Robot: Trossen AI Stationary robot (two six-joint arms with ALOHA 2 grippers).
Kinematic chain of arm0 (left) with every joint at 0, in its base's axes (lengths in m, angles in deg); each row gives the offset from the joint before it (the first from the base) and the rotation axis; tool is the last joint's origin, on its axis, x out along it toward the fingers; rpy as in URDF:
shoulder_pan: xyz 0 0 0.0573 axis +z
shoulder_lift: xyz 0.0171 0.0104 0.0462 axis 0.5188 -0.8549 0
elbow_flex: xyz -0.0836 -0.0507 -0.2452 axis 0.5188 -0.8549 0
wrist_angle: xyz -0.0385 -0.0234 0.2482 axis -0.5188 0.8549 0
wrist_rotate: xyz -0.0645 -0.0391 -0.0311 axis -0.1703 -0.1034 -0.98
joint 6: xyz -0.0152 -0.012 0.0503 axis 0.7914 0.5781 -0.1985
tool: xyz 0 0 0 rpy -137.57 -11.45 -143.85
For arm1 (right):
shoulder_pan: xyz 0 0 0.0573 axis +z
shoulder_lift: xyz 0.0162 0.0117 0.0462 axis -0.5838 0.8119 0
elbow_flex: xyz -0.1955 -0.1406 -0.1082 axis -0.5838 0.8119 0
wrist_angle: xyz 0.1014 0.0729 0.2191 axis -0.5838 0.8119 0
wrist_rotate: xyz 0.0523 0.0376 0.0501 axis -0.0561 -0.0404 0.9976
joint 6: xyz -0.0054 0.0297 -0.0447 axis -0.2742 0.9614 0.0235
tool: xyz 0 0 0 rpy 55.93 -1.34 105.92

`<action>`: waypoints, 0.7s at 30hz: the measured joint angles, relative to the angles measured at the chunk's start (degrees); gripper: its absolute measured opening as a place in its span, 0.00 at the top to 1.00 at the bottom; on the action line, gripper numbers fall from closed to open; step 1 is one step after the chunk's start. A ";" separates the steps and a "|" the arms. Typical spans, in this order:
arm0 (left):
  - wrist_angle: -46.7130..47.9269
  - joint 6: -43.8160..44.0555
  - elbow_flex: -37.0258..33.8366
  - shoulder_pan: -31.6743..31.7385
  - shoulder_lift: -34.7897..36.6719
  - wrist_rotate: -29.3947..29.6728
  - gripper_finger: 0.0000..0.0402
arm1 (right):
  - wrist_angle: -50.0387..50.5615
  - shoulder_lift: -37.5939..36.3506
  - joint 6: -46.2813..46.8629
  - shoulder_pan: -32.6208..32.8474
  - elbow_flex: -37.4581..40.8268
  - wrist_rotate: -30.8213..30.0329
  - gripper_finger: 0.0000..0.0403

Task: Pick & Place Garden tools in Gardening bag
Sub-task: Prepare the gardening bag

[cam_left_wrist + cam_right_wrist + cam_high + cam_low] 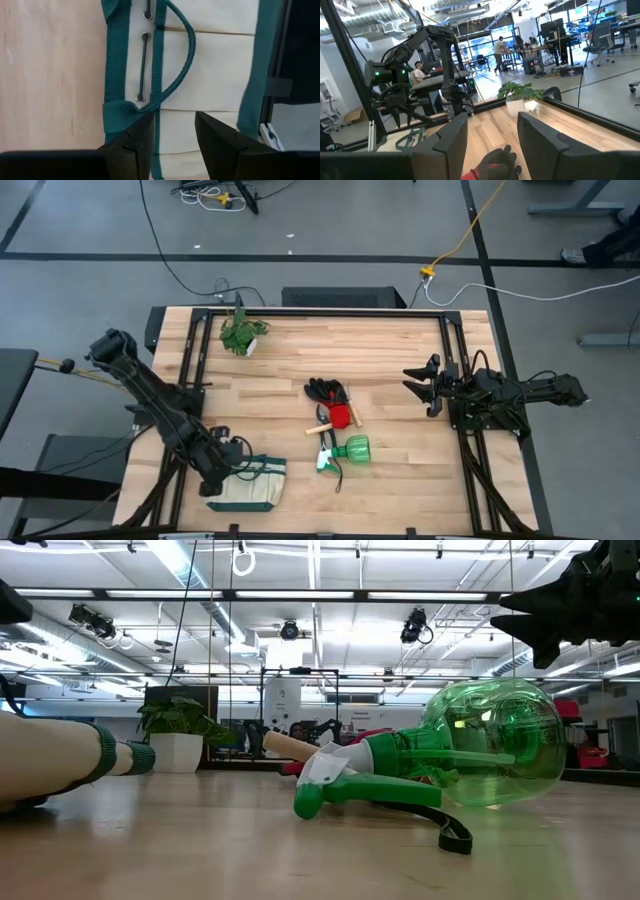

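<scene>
From above, the pale wooden worktop carries one small beige canvas bag with dark green trim near its front left corner, lying on its side, and one cluster of five tools at the middle: a pair of black gloves, two wooden-handled hand tools, a green spray bottle with a white trigger lying flat with its long axis left to right and its nozzle to the left, and dark-handled shears just beside the bottle. One leafy potted plant stands at the back. The left claw is at the bag's left end; the right claw hovers at the right edge, spread and empty.

At table height, the bottle lies on its side, nozzle leftward.

The left wrist camera shows the left claw parted, its fingers over the bag's canvas beside a loop handle.

The right wrist camera shows the right claw parted, with the gloves on the table beyond its fingers.
</scene>
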 joint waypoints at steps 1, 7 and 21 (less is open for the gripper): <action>0.01 -0.06 0.00 0.00 -0.20 0.01 0.64 | 0.00 0.00 0.00 0.00 0.00 0.00 0.57; -0.11 -2.18 0.00 0.00 -0.20 1.95 0.64 | 0.00 0.00 0.02 0.02 0.00 0.00 0.57; -0.11 -3.79 0.00 0.04 -0.20 2.79 0.64 | 0.00 0.00 0.00 0.00 0.00 0.00 0.57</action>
